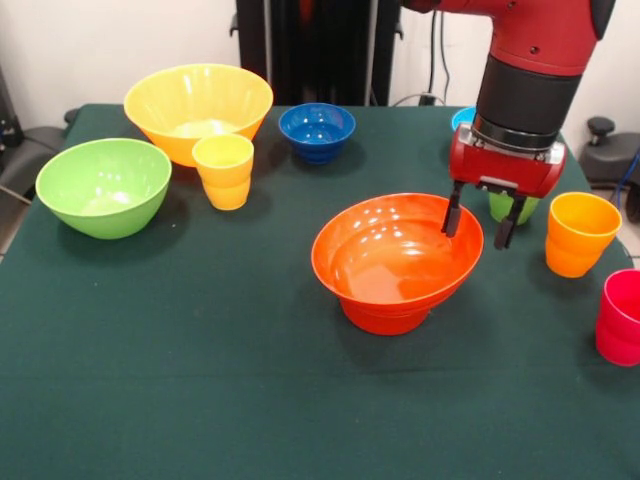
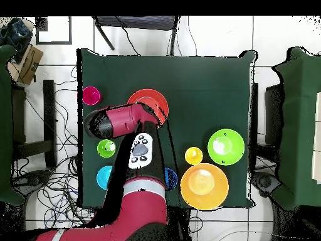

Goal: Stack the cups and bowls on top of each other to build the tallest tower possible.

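Note:
The tower is a wide orange bowl (image 1: pixel 390 262) sitting tilted on a smaller orange bowl (image 1: pixel 385 318) at the table's middle; it also shows in the overhead view (image 2: pixel 148 100). My gripper (image 1: pixel 480 222) is open, with one finger inside the wide bowl's right rim and the other outside it. A green cup (image 1: pixel 515 209) stands just behind the gripper. An orange-yellow cup (image 1: pixel 580 233) and a pink-red cup (image 1: pixel 620 317) stand to its right. A yellow cup (image 1: pixel 224 170) stands to the left by the large yellow bowl (image 1: pixel 198 108).
A large green bowl (image 1: pixel 103 185) sits at the left and a small dark blue bowl (image 1: pixel 317 130) at the back. A light blue bowl (image 1: pixel 462 118) is mostly hidden behind the arm. In the overhead view the arm (image 2: pixel 141 150) covers the gripper.

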`<state>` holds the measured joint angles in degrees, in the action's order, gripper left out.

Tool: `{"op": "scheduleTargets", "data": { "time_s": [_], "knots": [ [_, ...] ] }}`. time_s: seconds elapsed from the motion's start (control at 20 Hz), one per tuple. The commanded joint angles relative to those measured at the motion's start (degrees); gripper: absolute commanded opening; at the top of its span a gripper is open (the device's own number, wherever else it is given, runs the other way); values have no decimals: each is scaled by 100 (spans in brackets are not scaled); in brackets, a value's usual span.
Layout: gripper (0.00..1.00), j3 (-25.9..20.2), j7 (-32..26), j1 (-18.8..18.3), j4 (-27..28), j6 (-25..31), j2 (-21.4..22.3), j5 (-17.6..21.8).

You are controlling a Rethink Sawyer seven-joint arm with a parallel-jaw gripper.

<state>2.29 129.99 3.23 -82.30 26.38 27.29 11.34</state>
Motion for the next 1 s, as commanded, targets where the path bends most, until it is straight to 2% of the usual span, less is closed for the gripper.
{"op": "scheduleTargets", "data": {
  "time_s": [0.05,0.55,0.6,1.0],
  "knots": [
    [100,-308,-398,102,403,224,-177,447],
    [100,-252,-344,131,442,64,-226,458],
    [0,-248,-339,136,438,56,-222,455],
    [0,-230,-318,159,466,51,-234,477]
  ]
}}
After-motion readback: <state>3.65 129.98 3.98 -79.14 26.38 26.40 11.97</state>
